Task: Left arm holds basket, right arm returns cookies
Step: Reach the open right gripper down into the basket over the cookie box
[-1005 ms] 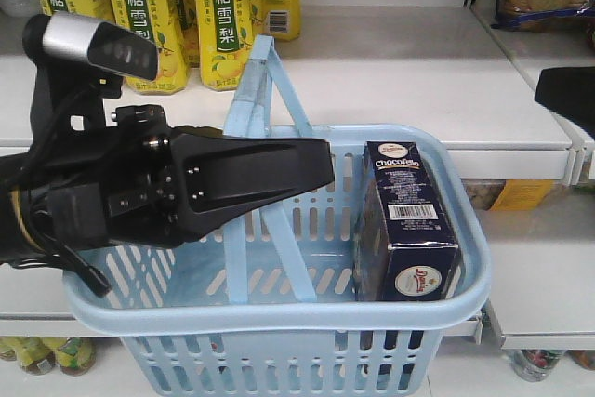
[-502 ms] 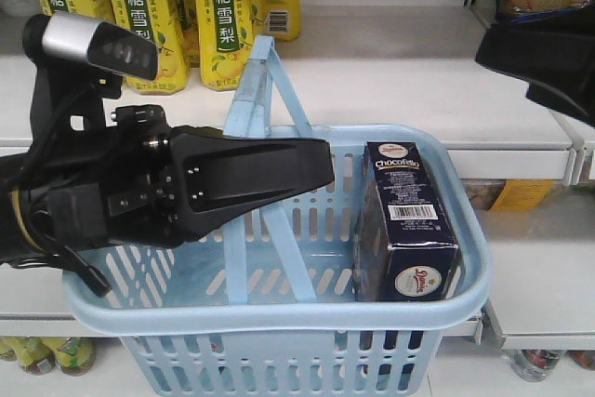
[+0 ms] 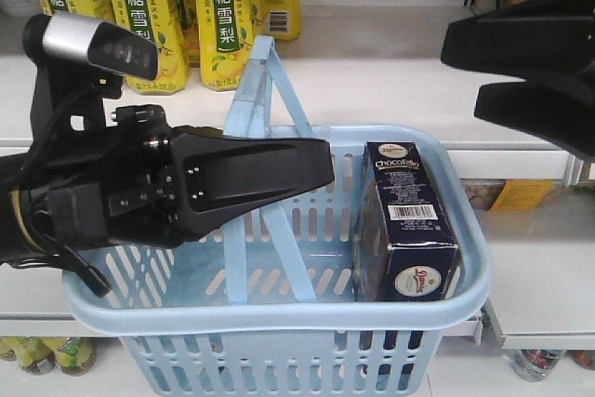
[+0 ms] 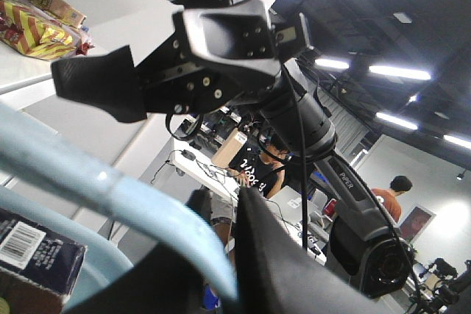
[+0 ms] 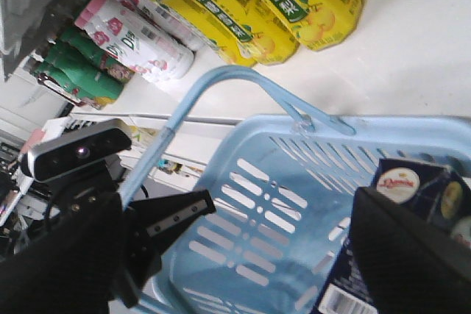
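Front view: the light blue basket hangs in front of white shelving, its two thin handles raised. The left gripper reaches across the basket's left half, its broad black jaw lying over the handles; whether the jaws pinch a handle cannot be told from here. A silver-and-black camera sits on top of the arm. Inside the basket, against the right wall, stands the navy Chocofello cookie box, upright, barcode side up toward the camera; nothing else shows inside. The right gripper is at the upper right, above and to the right of the basket, apart from the box, its two dark jaws spread with a gap between them. Yellow drink cartons stand on the shelf behind.

Left wrist view: a pale blue handle runs across the frame, touching the dark jaws at the bottom, so the left gripper is pressed onto it. A corner of the cookie box with its barcode shows at the lower left. The right gripper hangs overhead.

Right wrist view: looking down into the basket, the cookie box stands at its right side, partly behind a dark jaw. The left gripper is at the basket's left rim.
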Controlling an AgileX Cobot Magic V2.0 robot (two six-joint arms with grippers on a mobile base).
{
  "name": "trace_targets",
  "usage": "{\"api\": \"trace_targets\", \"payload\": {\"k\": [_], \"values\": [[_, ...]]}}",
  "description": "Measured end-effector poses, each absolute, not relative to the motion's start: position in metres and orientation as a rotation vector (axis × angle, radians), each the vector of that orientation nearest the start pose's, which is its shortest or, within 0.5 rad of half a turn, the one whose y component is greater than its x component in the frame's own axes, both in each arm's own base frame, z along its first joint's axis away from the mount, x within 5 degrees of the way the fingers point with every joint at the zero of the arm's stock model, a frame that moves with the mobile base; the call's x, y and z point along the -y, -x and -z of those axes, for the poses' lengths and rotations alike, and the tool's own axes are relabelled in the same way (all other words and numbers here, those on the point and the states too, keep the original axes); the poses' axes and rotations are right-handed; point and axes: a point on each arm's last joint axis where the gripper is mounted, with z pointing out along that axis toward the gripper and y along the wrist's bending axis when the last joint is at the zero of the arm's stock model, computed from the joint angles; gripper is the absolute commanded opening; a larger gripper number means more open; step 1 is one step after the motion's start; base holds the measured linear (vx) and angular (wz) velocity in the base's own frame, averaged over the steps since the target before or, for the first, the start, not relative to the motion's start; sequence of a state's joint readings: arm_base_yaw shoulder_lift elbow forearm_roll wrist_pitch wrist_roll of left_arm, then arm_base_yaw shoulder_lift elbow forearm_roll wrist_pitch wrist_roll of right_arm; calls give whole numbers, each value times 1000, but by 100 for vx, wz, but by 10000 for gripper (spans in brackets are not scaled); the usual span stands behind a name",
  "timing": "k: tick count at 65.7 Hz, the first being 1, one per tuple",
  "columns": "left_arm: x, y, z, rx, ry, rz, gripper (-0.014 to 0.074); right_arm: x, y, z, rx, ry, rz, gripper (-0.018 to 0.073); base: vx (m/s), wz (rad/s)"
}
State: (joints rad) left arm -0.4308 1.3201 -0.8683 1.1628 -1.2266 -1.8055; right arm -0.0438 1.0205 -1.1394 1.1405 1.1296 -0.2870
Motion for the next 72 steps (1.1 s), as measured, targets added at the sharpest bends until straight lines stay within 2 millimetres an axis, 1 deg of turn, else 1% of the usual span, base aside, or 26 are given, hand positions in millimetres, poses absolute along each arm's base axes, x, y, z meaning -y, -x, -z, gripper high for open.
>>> {"api": "trace_targets", "payload": {"k": [8,17,21,27,31,38,43,48,59,64,72], "values": [[176,-195,-358,-1492,-627,1843,3,-66,-173,-426,-2130,102,-1216,573,0,0],[176,-195,-358,-1492,-627,1843,3,-67,-173,-426,-2128,109,-1199,573,0,0],[176,-195,-358,-1492,-627,1843,3,-70,-174,-428,-2097,144,-1176,573,0,0],[176,-195,-358,-1492,-627,1843,3,-78,-177,-437,-2002,195,-1124,573,0,0],[176,-195,-358,-1492,-627,1843,3,-82,-180,-443,-1933,198,-1078,573,0,0],[176,-195,-358,-1492,-627,1843,3,-90,-183,-443,-1894,232,-981,573,0,0],[176,-195,-358,-1492,-627,1843,3,-98,-186,-437,-1931,264,-928,573,0,0],[176,-195,-358,-1492,-627,1843,3,-108,-190,-427,-2004,301,-882,573,0,0],[176,-195,-358,-1492,-627,1843,3,-129,-191,-411,-2107,363,-830,573,0,0],[176,-195,-358,-1492,-627,1843,3,-134,-190,-408,-2139,367,-802,573,0,0],[176,-195,-358,-1492,-627,1843,3,-133,-187,-406,-2200,345,-754,573,0,0]]}}
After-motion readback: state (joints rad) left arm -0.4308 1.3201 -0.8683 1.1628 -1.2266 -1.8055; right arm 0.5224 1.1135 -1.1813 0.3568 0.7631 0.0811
